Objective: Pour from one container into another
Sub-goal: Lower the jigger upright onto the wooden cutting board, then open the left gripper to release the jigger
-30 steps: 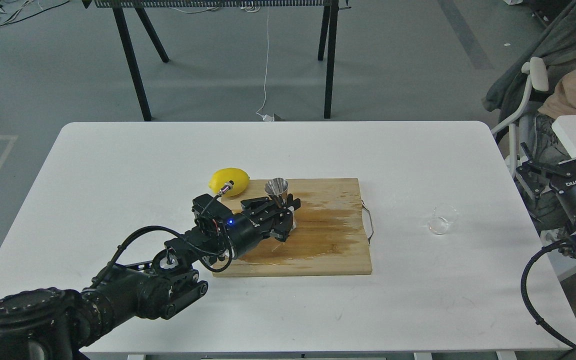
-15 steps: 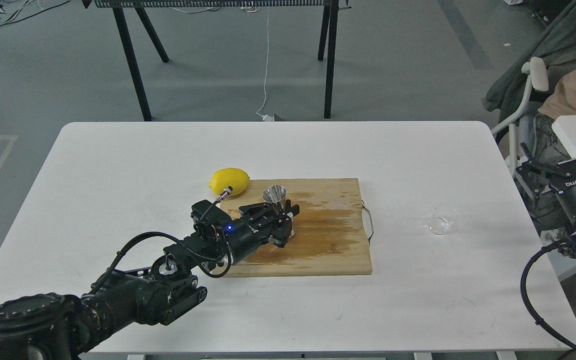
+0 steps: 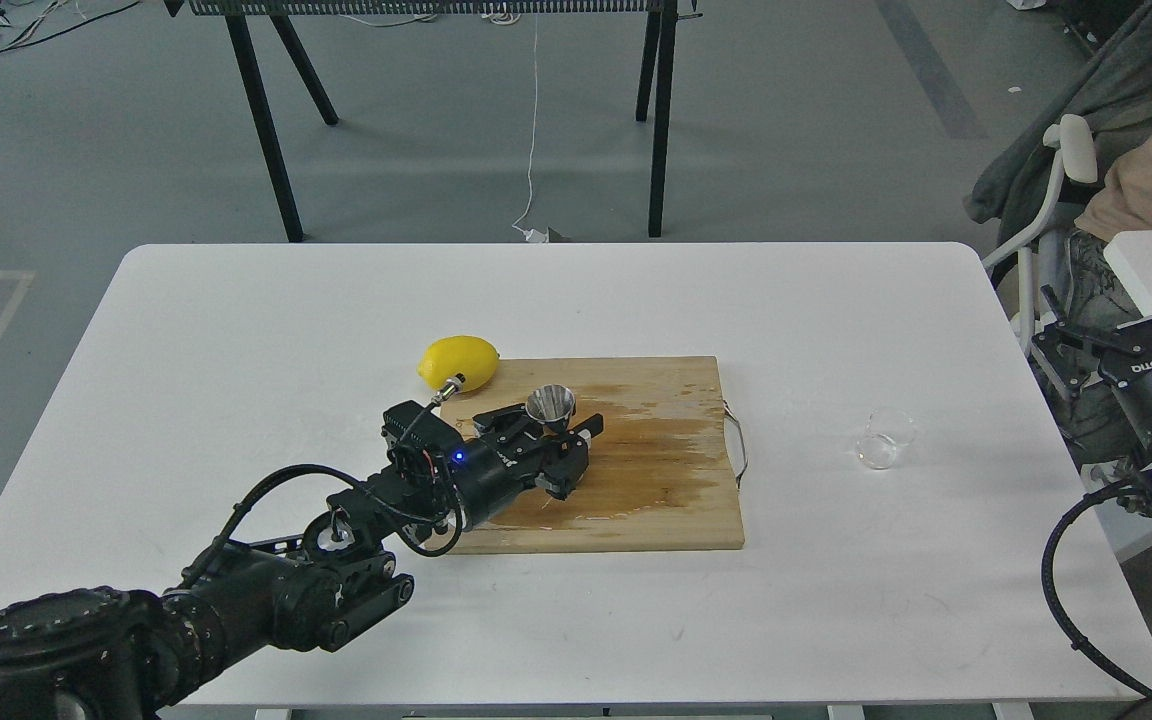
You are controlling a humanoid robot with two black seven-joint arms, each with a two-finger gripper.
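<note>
The steel jigger [image 3: 550,403] stands upright over the left part of the wooden cutting board [image 3: 656,480], mouth up, its lower half hidden between the fingers of my left gripper [image 3: 551,430]. That gripper is shut on the jigger at its waist. The clear glass cup [image 3: 884,440] sits alone on the white table to the right of the board, standing upright with its mouth up. My right gripper [image 3: 1106,278] hangs off the table's right edge, open, well to the right of the cup and holding nothing.
A yellow lemon [image 3: 458,362] lies at the board's far left corner, just behind my left wrist. The board has a wet, darker patch [image 3: 656,455] in its middle and a metal handle [image 3: 739,445] on its right side. A chair and a person sit at far right.
The jigger and my left gripper have shifted slightly down and toward me over the board. The cup, the lemon and my right arm have stayed put.
</note>
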